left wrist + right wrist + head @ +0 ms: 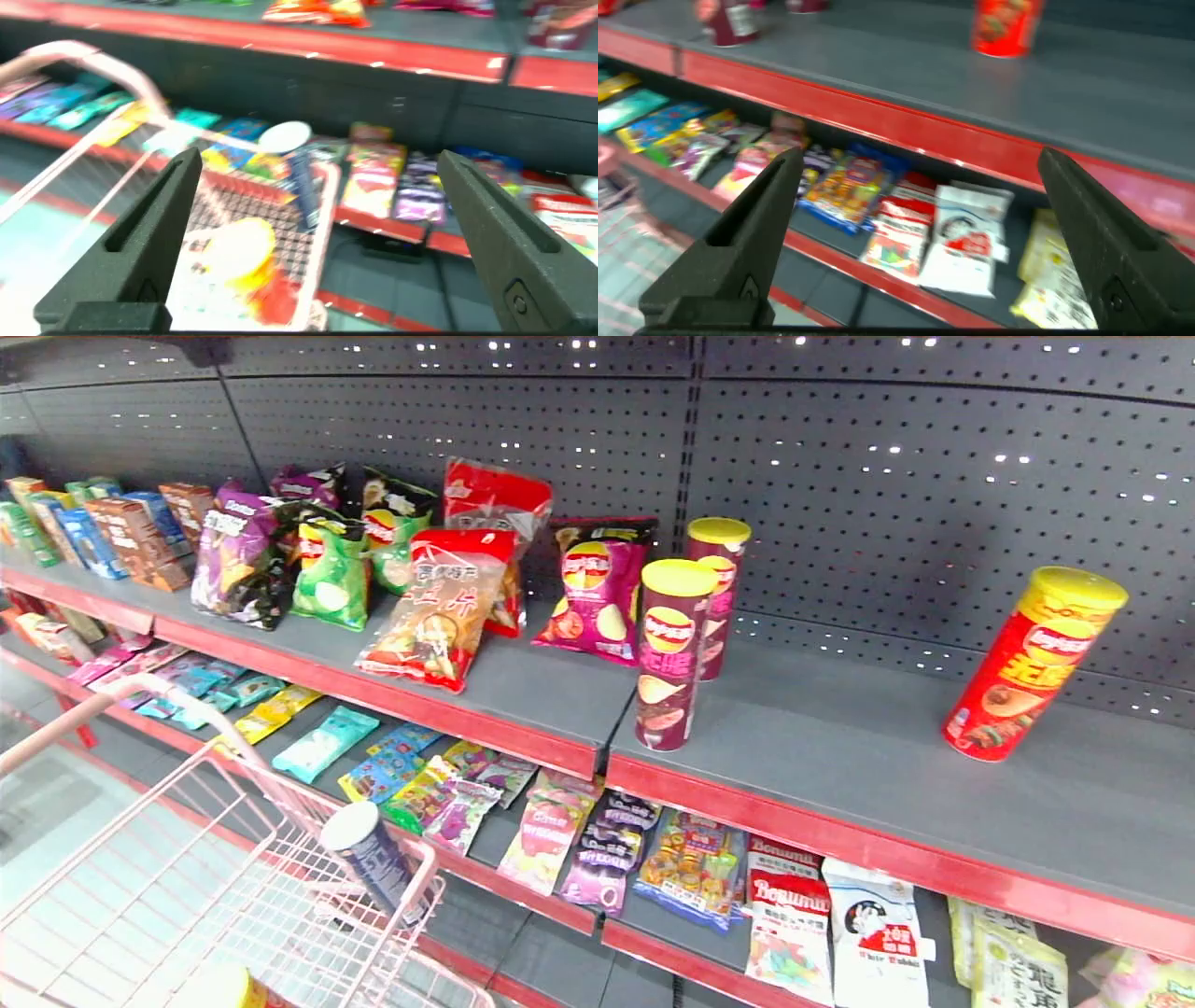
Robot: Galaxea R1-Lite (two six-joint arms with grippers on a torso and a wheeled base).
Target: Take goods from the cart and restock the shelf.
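The pink wire cart (93, 709) stands low at the left, in front of the shelf (840, 747). A dark blue can with a white lid (373, 859) leans in the cart's far corner, and a yellow-lidded red can (229, 989) lies near the bottom edge. In the left wrist view my left gripper (318, 252) hangs open above the cart (93, 61), with the blue can (299, 177) and the yellow-lidded can (243, 261) below it. My right gripper (915, 252) is open and empty, facing the shelf's red front edge (971, 140) and the red can (1004, 26).
On the upper shelf stand two maroon cans (670, 653), a red can (1032, 663) and several chip bags (439, 611); grey shelf space lies between the cans. Boxes (131, 537) fill the far left. The lower shelf holds flat snack packets (695, 863).
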